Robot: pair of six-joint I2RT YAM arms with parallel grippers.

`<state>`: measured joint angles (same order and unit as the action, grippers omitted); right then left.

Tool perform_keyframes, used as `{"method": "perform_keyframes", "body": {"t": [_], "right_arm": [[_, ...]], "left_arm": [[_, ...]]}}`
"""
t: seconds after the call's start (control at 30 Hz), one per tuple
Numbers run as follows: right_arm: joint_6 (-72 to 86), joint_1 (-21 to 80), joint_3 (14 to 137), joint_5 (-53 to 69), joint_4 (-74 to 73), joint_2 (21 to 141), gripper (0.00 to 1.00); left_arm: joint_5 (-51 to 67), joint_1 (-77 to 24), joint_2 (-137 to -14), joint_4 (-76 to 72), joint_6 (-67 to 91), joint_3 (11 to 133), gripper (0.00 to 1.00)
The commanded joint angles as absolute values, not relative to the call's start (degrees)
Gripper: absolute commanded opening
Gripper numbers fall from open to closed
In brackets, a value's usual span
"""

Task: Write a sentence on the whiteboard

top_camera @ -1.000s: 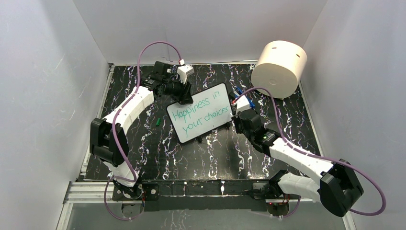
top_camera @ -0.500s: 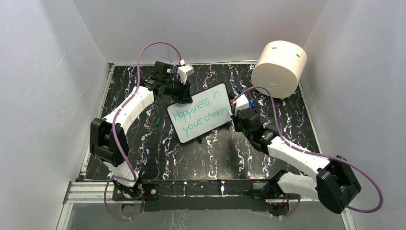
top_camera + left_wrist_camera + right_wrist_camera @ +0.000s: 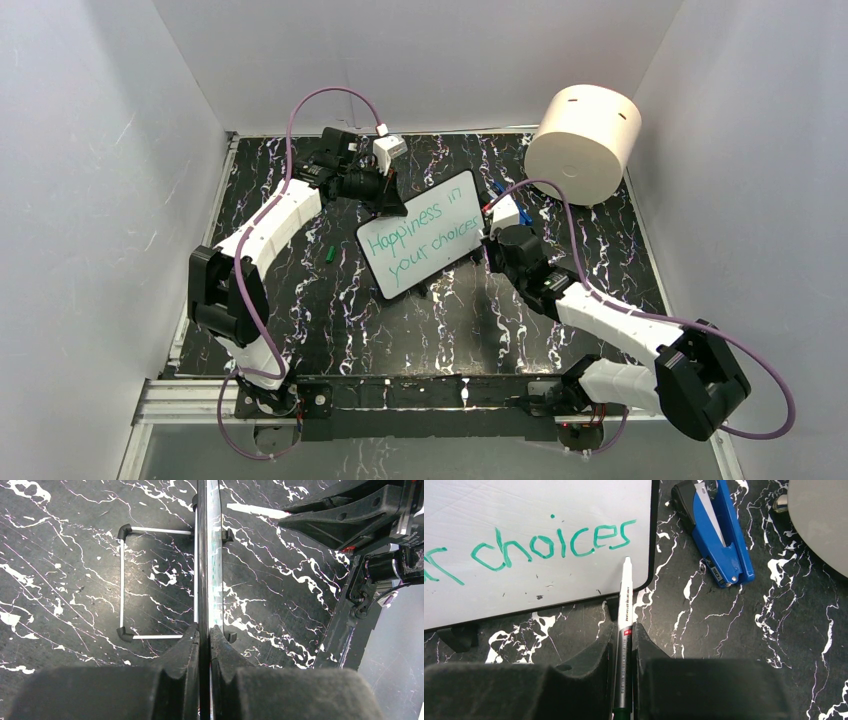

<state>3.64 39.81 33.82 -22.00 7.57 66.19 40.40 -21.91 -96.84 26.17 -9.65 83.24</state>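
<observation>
The whiteboard (image 3: 425,245) stands tilted on a small wire stand (image 3: 150,582) in the middle of the black marbled table. It carries the sentence (image 3: 428,238), teal-green lettering in two slanted lines: "Happiness in your choices". My left gripper (image 3: 204,632) is shut on the whiteboard's top edge (image 3: 203,555), seen edge-on in the left wrist view. My right gripper (image 3: 624,630) is shut on a white marker (image 3: 625,600). Its tip sits at the whiteboard's lower right corner (image 3: 574,575), just under the word "choices" (image 3: 551,542).
A big cream cylinder (image 3: 583,143) stands at the back right. A blue stapler-like tool (image 3: 716,530) lies right of the board. A small green marker cap (image 3: 328,254) lies on the table left of the board. White walls enclose the table.
The whiteboard has shifted slightly right and tilted with my left gripper. My right gripper has barely moved, still at the board's right edge.
</observation>
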Motion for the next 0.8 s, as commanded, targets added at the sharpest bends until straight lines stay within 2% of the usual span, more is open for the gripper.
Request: {"method": "perform_keyframes", "body": {"t": [0.0, 0.77], "right_arm": [[2.87, 39.11, 34.37, -23.64, 11.55, 63.68, 0.0], [3.53, 36.75, 34.85, -19.99, 16.15, 68.04, 0.0]], "left_arm": [[38.15, -22.11, -98.02, 29.95, -14.31, 83.62, 0.0], [39.31, -22.1, -98.66, 31.16, -15.12, 84.11, 0.0]]}}
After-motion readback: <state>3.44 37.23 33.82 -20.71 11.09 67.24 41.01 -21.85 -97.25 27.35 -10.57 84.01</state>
